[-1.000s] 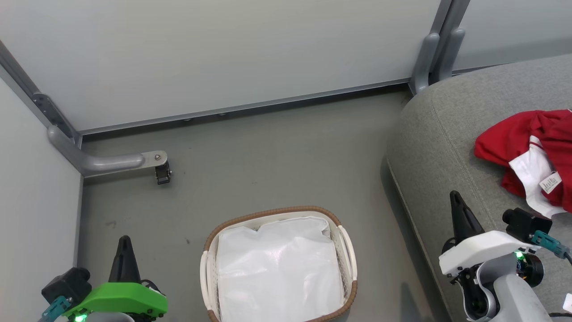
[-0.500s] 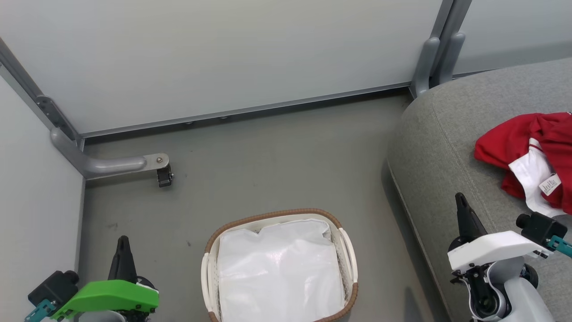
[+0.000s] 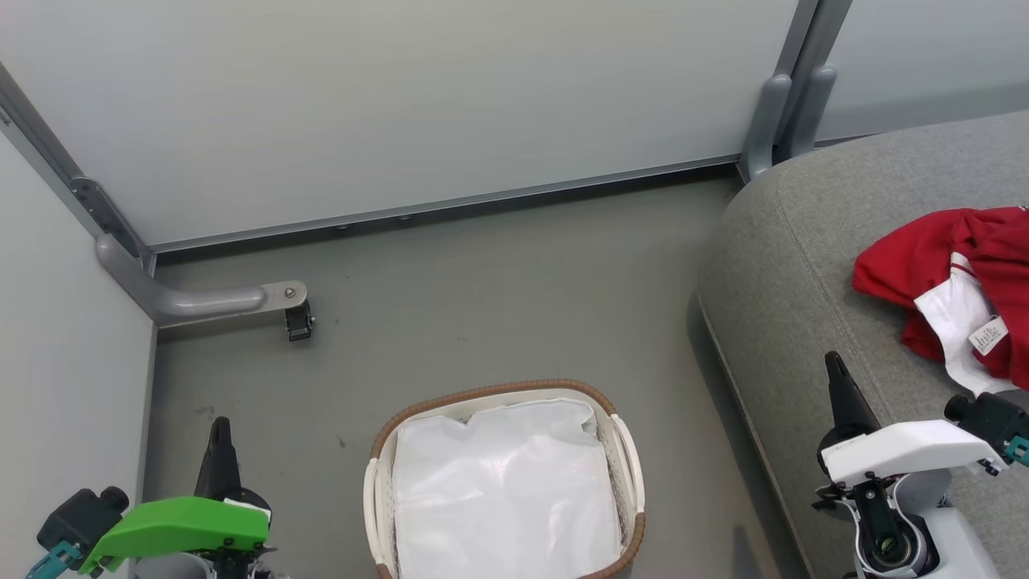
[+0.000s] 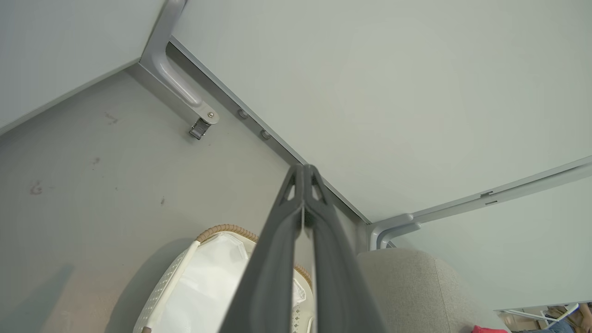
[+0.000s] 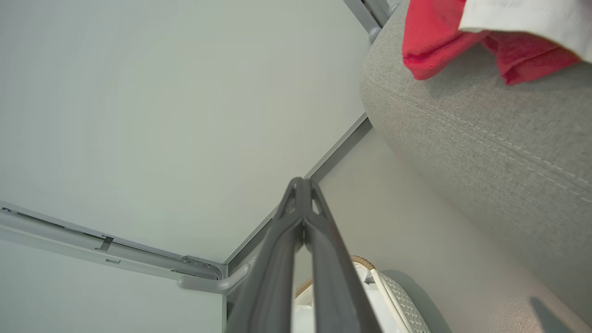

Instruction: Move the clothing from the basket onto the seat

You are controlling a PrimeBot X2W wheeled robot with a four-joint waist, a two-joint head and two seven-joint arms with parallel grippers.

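Conceivably could sweep red, white-panelled garments (image 3: 908, 261) at three o'clock off grey upholstered seat cushion (image 3: 788, 265) with closed, empty right gripper (image 3: 832, 362), hardly with closed, empty left gripper (image 3: 219, 426).

Oval white perforated plastic basket (image 3: 498, 388), brown woven rim; white liner sheet (image 3: 502, 490) glossy; grey seat (image 3: 788, 265) matt fabric; red clothing (image 3: 908, 257) cloth.

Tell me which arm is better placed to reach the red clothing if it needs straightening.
Right, most likely. The right gripper is next to the seat where the clothing lies; the left gripper is over the floor, on the far side of the basket. Both are shut and empty.
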